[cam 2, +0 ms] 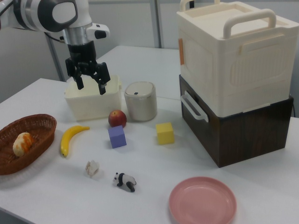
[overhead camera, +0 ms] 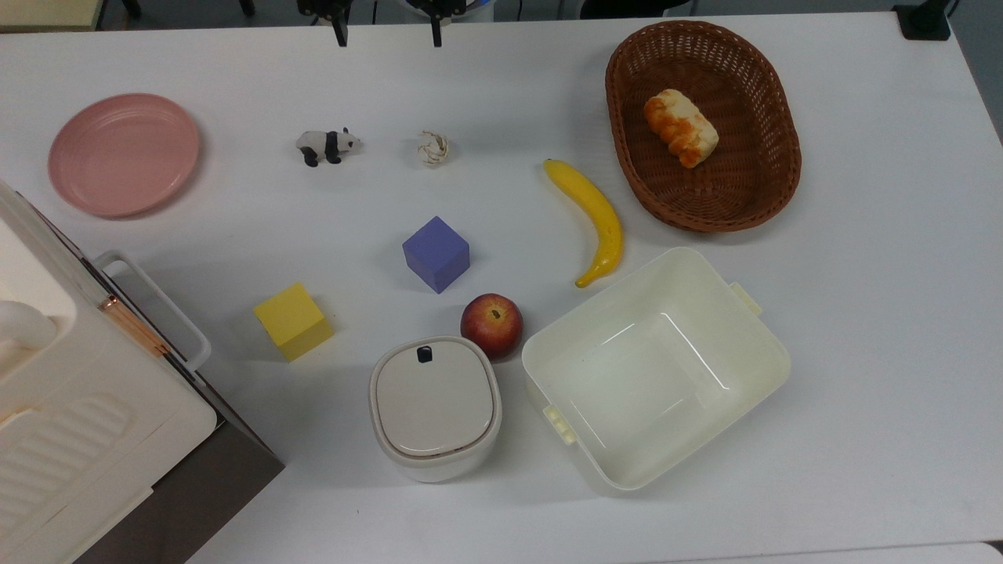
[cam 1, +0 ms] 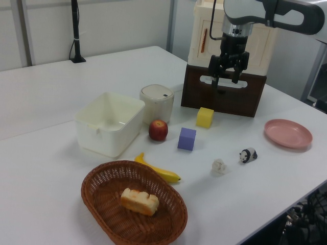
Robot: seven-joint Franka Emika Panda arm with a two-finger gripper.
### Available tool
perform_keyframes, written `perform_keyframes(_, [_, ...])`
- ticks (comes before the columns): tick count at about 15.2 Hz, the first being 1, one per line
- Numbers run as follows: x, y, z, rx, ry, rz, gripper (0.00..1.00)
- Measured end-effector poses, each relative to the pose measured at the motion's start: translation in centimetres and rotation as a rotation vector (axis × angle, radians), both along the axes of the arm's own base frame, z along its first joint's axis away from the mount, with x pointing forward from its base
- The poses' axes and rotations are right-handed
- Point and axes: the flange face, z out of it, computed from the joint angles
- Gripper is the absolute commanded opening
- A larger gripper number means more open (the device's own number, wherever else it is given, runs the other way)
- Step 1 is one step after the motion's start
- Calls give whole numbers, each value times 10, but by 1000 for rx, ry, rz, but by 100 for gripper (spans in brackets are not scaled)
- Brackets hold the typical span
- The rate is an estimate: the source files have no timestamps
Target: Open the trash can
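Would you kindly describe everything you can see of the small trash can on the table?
The trash can is a small cream-white, plastic-looking bin, rounded-square in the top view, standing upright on the white table. Its flat grey-white lid is shut, with a small dark button at its edge. The apple and the lidless tub sit close beside it.

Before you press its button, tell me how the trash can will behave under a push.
The trash can looks light, so on the smooth table it may slide. Its broad, squat body probably resists tipping. The apple stands close beside it and might roll if nudged.
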Motion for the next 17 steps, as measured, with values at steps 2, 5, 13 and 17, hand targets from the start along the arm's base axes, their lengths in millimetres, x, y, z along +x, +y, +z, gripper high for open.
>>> perform_keyframes(2, [2,2,-4,0,-3,4,100])
perform_keyframes(5, [3,10,-13,0,11,19,100])
perform_keyframes(13, [4,18,-17,0,19,33,31])
perform_keyframes(17, [4,17,-18,0,19,32,0])
